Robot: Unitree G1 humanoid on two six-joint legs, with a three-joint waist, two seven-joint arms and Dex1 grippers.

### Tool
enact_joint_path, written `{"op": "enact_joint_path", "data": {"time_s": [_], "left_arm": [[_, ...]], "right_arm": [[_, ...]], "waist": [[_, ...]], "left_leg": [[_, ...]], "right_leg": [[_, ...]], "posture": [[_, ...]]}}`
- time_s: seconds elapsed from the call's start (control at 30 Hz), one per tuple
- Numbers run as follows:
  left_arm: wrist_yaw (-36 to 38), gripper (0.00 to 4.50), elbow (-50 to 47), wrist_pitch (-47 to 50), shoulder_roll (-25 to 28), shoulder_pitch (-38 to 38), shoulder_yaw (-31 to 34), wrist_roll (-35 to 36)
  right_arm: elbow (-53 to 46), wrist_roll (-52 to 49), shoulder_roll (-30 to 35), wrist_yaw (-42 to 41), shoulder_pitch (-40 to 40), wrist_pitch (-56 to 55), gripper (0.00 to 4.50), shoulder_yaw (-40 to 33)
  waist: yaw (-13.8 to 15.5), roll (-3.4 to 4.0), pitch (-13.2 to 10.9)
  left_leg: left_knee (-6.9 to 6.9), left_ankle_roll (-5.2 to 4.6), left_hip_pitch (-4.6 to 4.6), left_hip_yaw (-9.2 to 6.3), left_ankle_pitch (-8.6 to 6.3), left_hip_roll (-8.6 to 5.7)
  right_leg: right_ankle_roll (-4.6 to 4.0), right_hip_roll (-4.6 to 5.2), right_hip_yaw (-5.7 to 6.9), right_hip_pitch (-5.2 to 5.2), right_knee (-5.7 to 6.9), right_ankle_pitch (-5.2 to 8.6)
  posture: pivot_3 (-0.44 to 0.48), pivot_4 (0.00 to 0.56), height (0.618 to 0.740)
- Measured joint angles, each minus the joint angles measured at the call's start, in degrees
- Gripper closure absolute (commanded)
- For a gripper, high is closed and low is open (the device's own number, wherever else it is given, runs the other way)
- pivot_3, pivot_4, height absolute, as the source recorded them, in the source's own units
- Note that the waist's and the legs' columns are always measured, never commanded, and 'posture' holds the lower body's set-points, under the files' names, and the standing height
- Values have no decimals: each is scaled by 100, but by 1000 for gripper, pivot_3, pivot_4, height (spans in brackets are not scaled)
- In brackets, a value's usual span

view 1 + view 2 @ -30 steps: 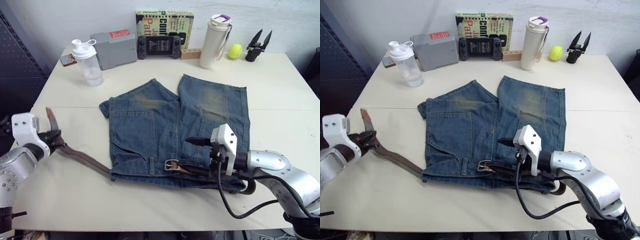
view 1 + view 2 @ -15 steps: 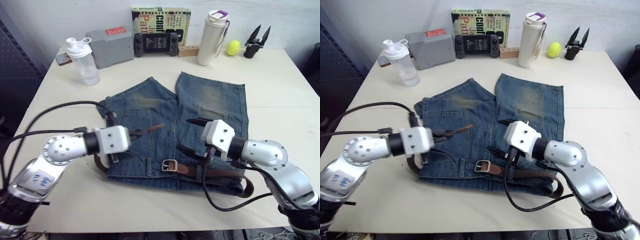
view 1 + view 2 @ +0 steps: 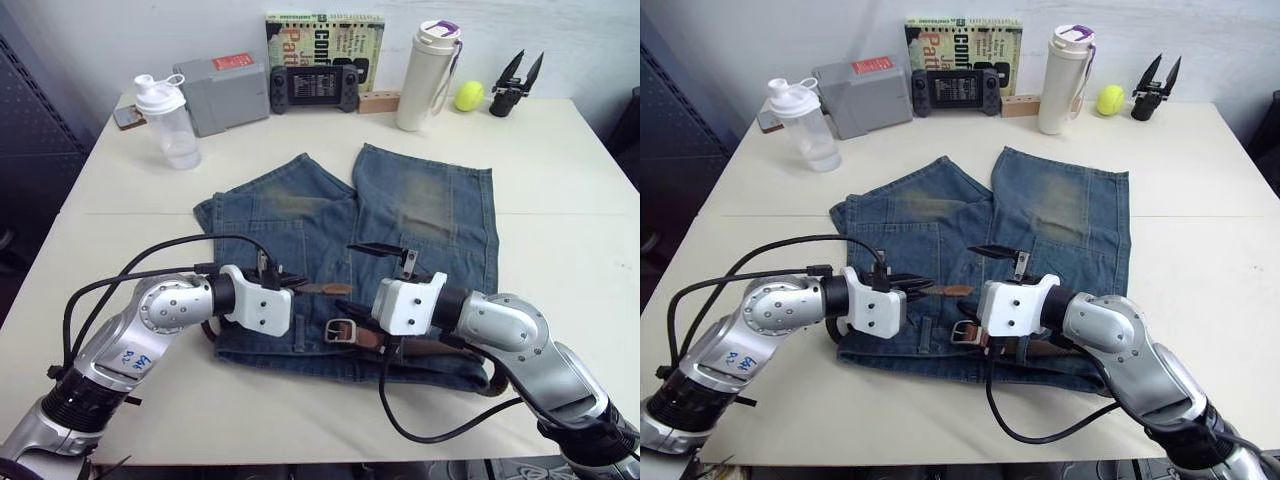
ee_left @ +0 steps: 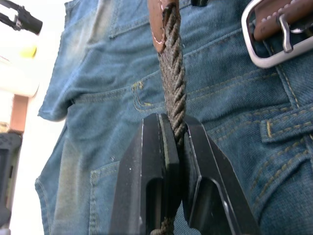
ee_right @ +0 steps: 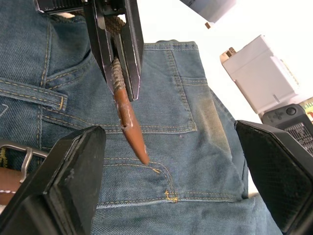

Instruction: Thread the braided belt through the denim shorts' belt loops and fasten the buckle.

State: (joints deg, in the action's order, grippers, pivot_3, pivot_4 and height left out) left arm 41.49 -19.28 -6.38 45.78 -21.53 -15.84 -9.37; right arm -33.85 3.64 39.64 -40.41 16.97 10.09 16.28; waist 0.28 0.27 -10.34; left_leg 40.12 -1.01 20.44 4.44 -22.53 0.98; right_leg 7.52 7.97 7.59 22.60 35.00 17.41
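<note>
The denim shorts [image 3: 420, 210] lie flat on the table, waistband toward me. My left gripper [image 3: 285, 288] is shut on the braided belt [image 4: 173, 73] just behind its smooth brown tip [image 5: 134, 132], holding it a little above the shorts. The buckle [image 3: 343, 331] lies on the waistband beside a belt loop [image 4: 288, 129], and the strap runs right from it along the waistband. My right gripper [image 3: 362, 278] stands open, fingers wide apart, facing the belt tip from the right, with the tip between them.
Along the table's far edge stand a shaker bottle [image 3: 168, 125], a grey box [image 3: 225, 92], a game controller [image 3: 312, 90], a book [image 3: 325, 30], a white flask [image 3: 425, 75], a tennis ball [image 3: 470, 96] and a black spare gripper [image 3: 515, 85].
My left gripper has carried the belt tip to the right and lower, closer to the buckle. The right gripper has shifted left toward the tip, still open.
</note>
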Motion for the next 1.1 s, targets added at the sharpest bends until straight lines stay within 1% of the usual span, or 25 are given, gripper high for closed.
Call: {"op": "enact_joint_path", "data": {"time_s": [0.23, 0.27, 0.43, 0.5, 0.53, 0.6, 0.67, 0.7, 0.77, 0.87, 0.97, 1.0, 1.1], "left_arm": [[46, 4500, 14, 5, -195, -28, 28, -153], [46, 4500, 34, 9, -218, -31, 63, -170], [61, 4500, 113, -13, -341, -32, 121, -228], [58, 3614, 160, -14, -439, -30, 173, -221], [50, 3298, 160, -6, -501, -30, 194, -201], [60, 2496, 138, 19, -555, -5, 240, -111], [116, 1576, 7, 129, -540, 162, 451, 98], [218, 1576, -144, 237, -476, 317, 660, 370], [371, 1576, -313, 368, -332, 475, 900, 685], [711, 1576, -691, 1189, -128, 833, 1702, 1855], [852, 1576, -1102, 2711, 208, 1130, 2750, 3704], [780, 1576, -1212, 3337, 279, 1330, 3164, 4713], [629, 1576, -1214, 4773, 476, 2148, 4044, 7184]], "right_arm": [[-14, 90, -51, -140, -34, 4, 4209, 40], [-15, 110, -52, -159, -47, 5, 4394, 70], [-14, 174, -72, -195, -68, 18, 4394, 95], [-14, 183, -95, -209, -65, 35, 4500, 77], [-15, 179, -119, -229, -55, 34, 4500, 88], [-14, 178, -182, -258, -39, 31, 4500, 104], [-5, 188, -191, -266, -27, 15, 4500, 107], [14, 207, -192, -264, -20, -6, 4500, 99], [54, 245, -187, -262, -17, -16, 4500, 88], [174, 330, -177, -246, 4, -138, 4500, 61], [319, 424, -179, -207, -14, -275, 4500, 32], [370, 475, -212, -169, -2, -366, 4500, 39], [518, 643, -251, -45, -23, -623, 4500, 63]], "waist": [[9, 0, 0], [7, 0, 0], [8, 0, 0], [8, 0, 0], [7, -1, 0], [2, -1, 1], [-12, -1, 1], [-31, -1, 1], [-39, -1, 1], [-39, -1, 1], [-35, -1, 1], [-37, -1, 1], [-49, 0, 0]], "left_leg": [[3, -2, 0, -2, 1, 0], [2, -2, 0, -2, 1, 0], [4, -2, -1, -7, 1, 0], [4, -2, -1, -15, 1, -1], [4, -2, -1, -22, 1, -1], [4, -2, -1, -39, 1, -1], [4, -2, -1, -52, 1, -1], [5, -2, -1, -53, 1, 0], [5, -2, -2, -54, 1, 2], [9, -2, -2, -60, 1, 5], [11, -2, -2, -68, 1, 28], [12, -2, -2, -73, 1, 27], [12, -2, -6, -81, 1, 25]], "right_leg": [[0, 1, 0, -1, 3, 0], [0, 1, 0, -1, 3, 0], [0, 1, 0, -1, 4, 0], [0, 2, 0, -1, 4, 0], [0, 2, 1, -1, 4, 0], [0, 2, 1, -2, 4, 0], [0, 2, 1, -2, 6, 0], [0, 2, 1, -1, 6, 0], [0, 3, 2, -2, 9, 0], [0, 4, 2, -2, 11, 0], [0, 10, 1, -6, 11, 0], [0, 12, 2, -9, 10, 0], [0, 19, 5, -13, 14, 0]], "posture": [[0, 150, 731], [0, 150, 731], [0, 150, 731], [0, 150, 731], [0, 150, 731], [0, 150, 731], [0, 150, 731], [0, 150, 731], [0, 150, 731], [0, 150, 731], [0, 150, 731], [0, 150, 731], [0, 150, 731]]}}
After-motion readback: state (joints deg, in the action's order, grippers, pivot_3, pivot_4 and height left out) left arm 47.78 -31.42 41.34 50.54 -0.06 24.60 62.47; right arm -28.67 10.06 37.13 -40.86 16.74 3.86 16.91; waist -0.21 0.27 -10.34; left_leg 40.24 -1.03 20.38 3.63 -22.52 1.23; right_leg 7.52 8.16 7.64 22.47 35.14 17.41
